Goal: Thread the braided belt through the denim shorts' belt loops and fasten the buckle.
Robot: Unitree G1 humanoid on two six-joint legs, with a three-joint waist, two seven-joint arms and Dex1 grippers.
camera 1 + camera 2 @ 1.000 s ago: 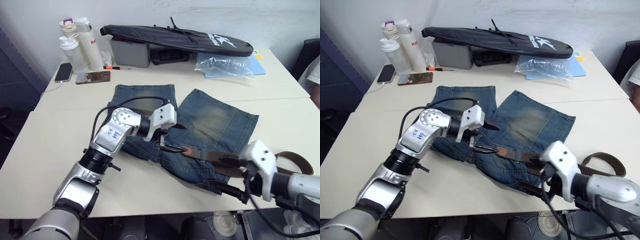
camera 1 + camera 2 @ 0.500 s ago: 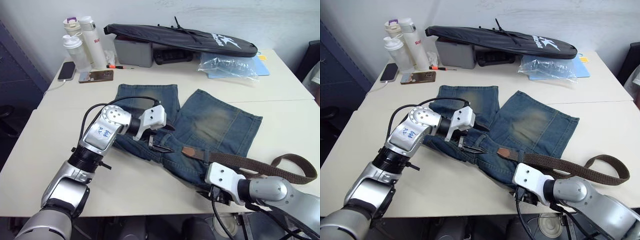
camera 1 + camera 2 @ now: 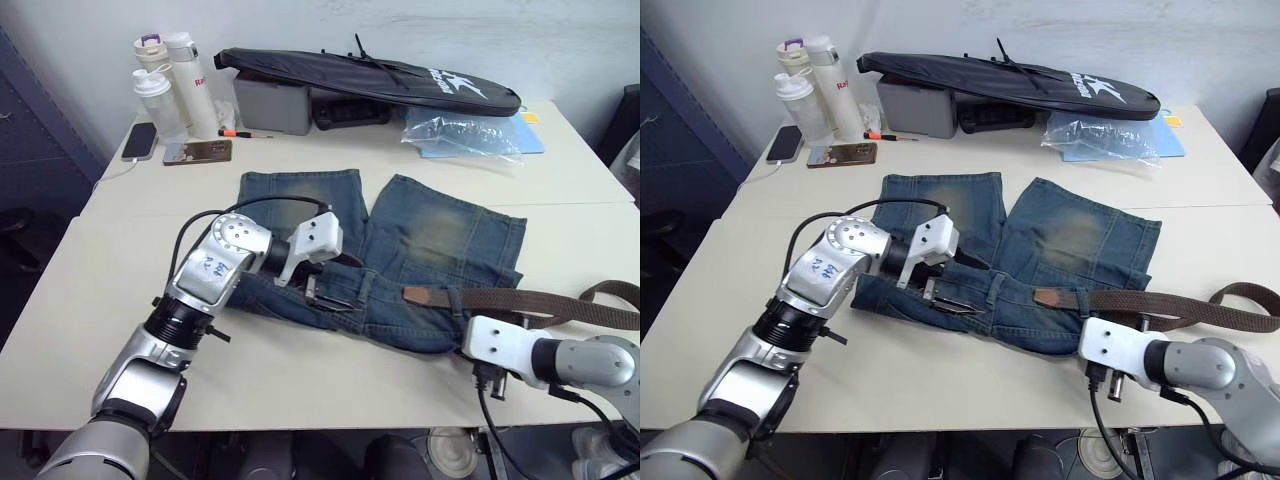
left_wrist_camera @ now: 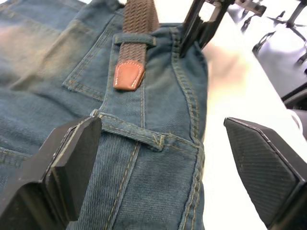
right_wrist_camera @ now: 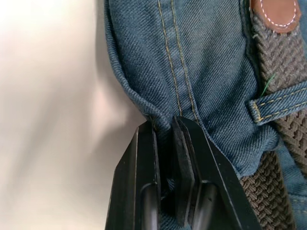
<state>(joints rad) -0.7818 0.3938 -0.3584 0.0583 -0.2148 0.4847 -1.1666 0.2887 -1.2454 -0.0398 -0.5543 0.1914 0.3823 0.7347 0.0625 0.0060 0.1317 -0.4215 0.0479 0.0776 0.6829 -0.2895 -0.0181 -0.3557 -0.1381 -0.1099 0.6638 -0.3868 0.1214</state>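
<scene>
Flat on the table [image 3: 90, 300]: denim shorts [image 3: 430, 240], belt [image 3: 520, 303] threaded through one loop [image 4: 135, 39]. Right gripper [image 5: 164, 132] pinching waistband edge; left gripper [image 4: 163, 158] spread wide above waistband.

The robot's left arm reaches forward and bends inward at the elbow, its wrist turned toward the right, the left gripper [image 4: 163, 158] holding its two black fingers [image 4: 72, 163] spread wide apart. The right arm lies low and angles in from the right side, forearm pointing left, where the right gripper [image 5: 163, 132] has its fingers pressed nearly together, pinching a fold of cloth.
</scene>
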